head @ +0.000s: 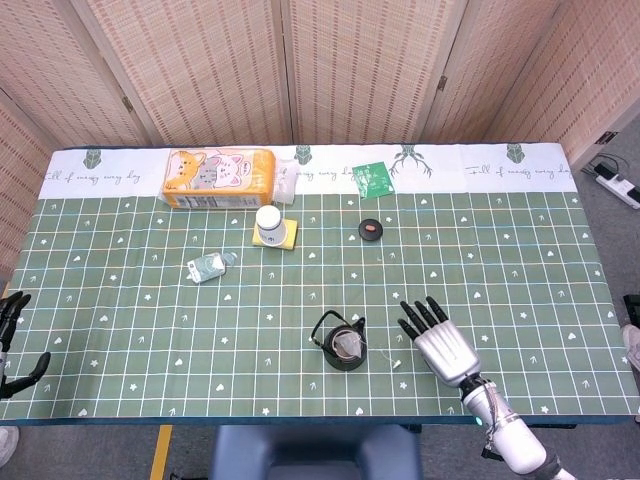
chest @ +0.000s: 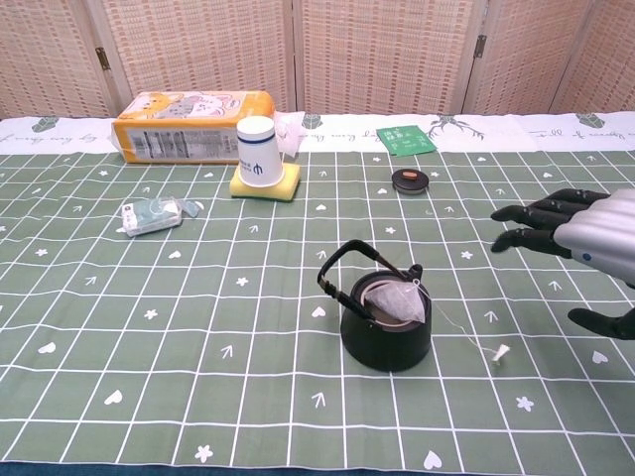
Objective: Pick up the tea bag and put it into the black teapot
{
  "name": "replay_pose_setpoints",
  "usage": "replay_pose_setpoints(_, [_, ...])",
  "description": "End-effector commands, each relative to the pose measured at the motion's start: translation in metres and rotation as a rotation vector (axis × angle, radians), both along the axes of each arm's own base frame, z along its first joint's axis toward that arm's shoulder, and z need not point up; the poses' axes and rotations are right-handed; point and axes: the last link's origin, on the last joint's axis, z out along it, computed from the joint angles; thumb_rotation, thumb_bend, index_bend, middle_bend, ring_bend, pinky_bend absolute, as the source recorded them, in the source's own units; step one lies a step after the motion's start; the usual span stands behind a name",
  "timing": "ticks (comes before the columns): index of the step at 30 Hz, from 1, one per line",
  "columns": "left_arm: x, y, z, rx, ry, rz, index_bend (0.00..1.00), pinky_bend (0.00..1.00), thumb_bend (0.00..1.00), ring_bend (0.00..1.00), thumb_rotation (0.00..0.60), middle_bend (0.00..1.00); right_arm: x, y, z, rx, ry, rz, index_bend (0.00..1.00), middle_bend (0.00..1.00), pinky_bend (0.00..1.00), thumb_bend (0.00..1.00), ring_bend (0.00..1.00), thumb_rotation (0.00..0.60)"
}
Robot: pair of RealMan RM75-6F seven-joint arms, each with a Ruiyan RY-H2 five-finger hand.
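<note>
Near the front edge of the green checked tablecloth (head: 120,300), the grey mesh tea bag (chest: 399,303) sits inside the round black teapot (chest: 387,335), its string trailing right. The right hand (head: 440,340) hovers beside it, fingers spread, empty. The left hand (head: 12,345) holds nothing.

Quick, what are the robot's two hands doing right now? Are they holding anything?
Left hand: only partly in view at the table edge, open, holding nothing.
Right hand: open, fingers apart, holding nothing; the tea bag sits in the black teapot.
</note>
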Motion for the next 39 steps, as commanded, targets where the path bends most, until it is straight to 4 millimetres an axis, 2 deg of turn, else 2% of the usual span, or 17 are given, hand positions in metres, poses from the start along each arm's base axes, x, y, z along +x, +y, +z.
replay_pose_setpoints(1, [0.0,0.0,0.001,0.003,-0.004,0.001,0.0,0.0,0.35,0.0,0.6,0.0,0.003,0.0,0.006,-0.004,0.025,-0.016,0.0,0.0,0.0,0.43,0.0,0.6])
replay_pose_setpoints(5, [0.0,0.0,0.001,0.002,-0.007,-0.002,0.0,0.0,0.35,0.0,0.6,0.0,0.011,0.002,0.014,-0.007,-0.019,-0.014,0.0,0.0,0.0,0.43,0.0,0.6])
replay_pose_setpoints(9, [0.002,0.0,-0.001,0.0,-0.003,-0.005,0.0,0.0,0.35,0.0,0.6,0.0,0.046,0.006,0.038,0.01,-0.095,0.063,0.0,0.0,0.0,0.43,0.0,0.6])
replay_pose_setpoints(11, [0.001,0.0,0.0,0.009,-0.007,0.004,0.0,0.0,0.35,0.0,0.6,0.0,0.065,0.007,0.048,0.031,-0.116,0.101,0.01,0.03,0.0,0.43,0.05,0.6])
replay_pose_setpoints(13, [0.001,0.0,0.0,0.013,-0.012,0.014,0.0,0.0,0.35,0.0,0.6,0.0,0.08,0.004,0.055,0.039,-0.131,0.136,0.06,0.2,0.04,0.43,0.23,0.6])
replay_pose_setpoints(15, [0.002,0.0,0.0,0.009,-0.017,0.013,0.0,0.0,0.35,0.0,0.6,0.0,0.093,0.0,0.056,0.08,-0.169,0.129,0.11,0.45,0.23,0.43,0.49,0.6])
replay_pose_setpoints(17, [0.003,-0.001,0.0,0.003,-0.016,0.01,0.0,0.0,0.35,0.0,0.6,0.0,0.102,-0.004,0.054,0.158,-0.196,0.083,0.13,0.68,0.51,0.43,0.75,0.6])
replay_pose_setpoints(19, [0.003,-0.001,0.0,-0.001,-0.019,0.008,0.0,0.0,0.35,0.0,0.6,0.0,0.109,-0.009,0.051,0.215,-0.191,0.058,0.14,0.79,0.63,0.43,0.89,0.6])
replay_pose_setpoints(22, [0.003,-0.002,0.002,-0.002,-0.035,0.009,0.0,0.0,0.35,0.0,0.6,0.0,0.119,-0.017,0.047,0.264,-0.141,0.048,0.2,0.9,0.72,0.43,0.98,0.6])
replay_pose_setpoints(25, [0.003,-0.002,0.004,0.005,-0.043,-0.003,0.0,0.0,0.35,0.0,0.6,0.0,0.127,-0.02,0.041,0.301,-0.104,0.027,0.25,0.99,0.8,0.43,1.0,0.6])
replay_pose_setpoints(27, [0.003,-0.003,0.005,0.005,-0.046,-0.005,0.0,0.0,0.35,0.0,0.6,0.0,0.13,-0.02,0.037,0.33,-0.072,-0.014,0.26,1.0,0.85,0.43,1.0,0.6])
replay_pose_setpoints(34, [0.002,-0.002,0.006,0.013,-0.051,-0.004,0.0,0.0,0.35,0.0,0.6,0.0,0.133,-0.027,0.025,0.362,0.051,-0.108,0.26,1.0,0.86,0.43,1.0,0.6])
replay_pose_setpoints(39, [0.003,-0.001,0.006,0.021,-0.057,-0.016,0.0,0.0,0.35,0.0,0.6,0.0,0.128,-0.024,0.015,0.378,0.105,-0.163,0.24,1.0,0.86,0.43,1.0,0.6])
